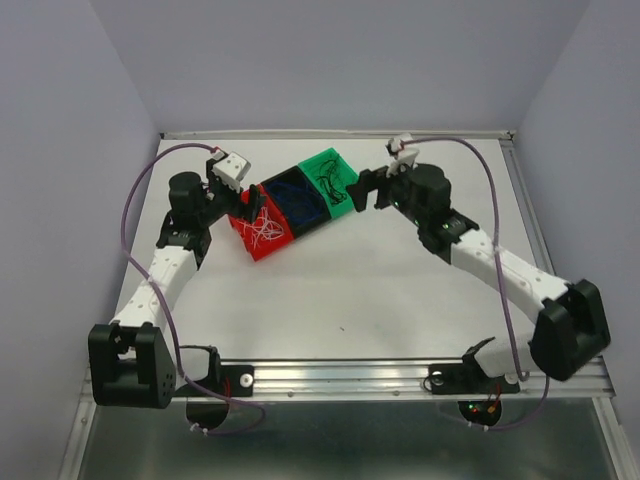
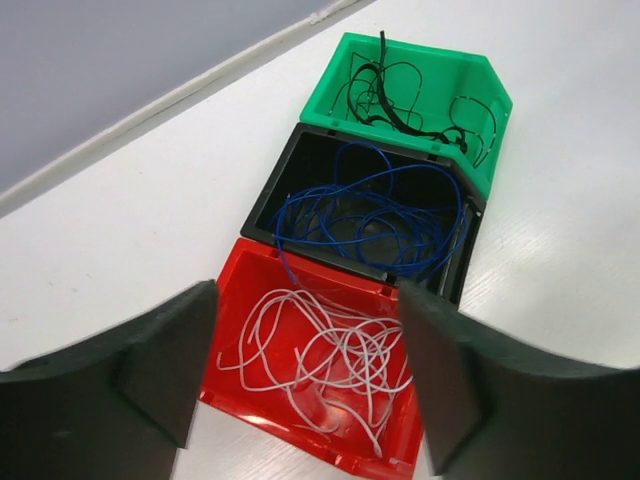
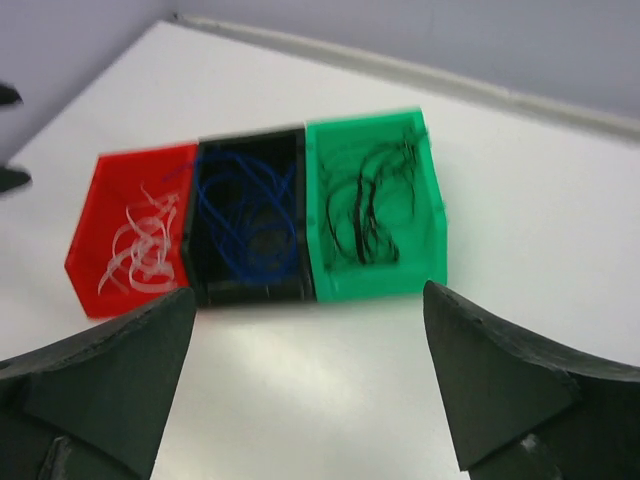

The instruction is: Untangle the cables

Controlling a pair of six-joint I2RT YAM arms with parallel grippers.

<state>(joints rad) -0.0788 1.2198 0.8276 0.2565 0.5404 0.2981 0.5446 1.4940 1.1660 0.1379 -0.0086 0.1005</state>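
Three bins stand in a row. The red bin (image 1: 262, 235) holds white cables (image 2: 330, 350). The black bin (image 1: 298, 200) holds dark blue cables (image 2: 375, 215). The green bin (image 1: 333, 177) holds black cables (image 2: 395, 100). My left gripper (image 2: 305, 385) is open and empty above the red bin's near end; in the top view it (image 1: 243, 203) is at the red bin's left side. My right gripper (image 3: 305, 385) is open and empty, hovering over bare table before the bins; in the top view it (image 1: 355, 192) is beside the green bin's right end. The bins also show in the right wrist view, the red bin (image 3: 130, 240) blurred.
The white table (image 1: 350, 290) ends in grey walls at the back and sides. A metal rail (image 1: 400, 375) carrying the arm bases runs along the near edge. Purple arm cords (image 1: 135, 200) loop beside each arm.
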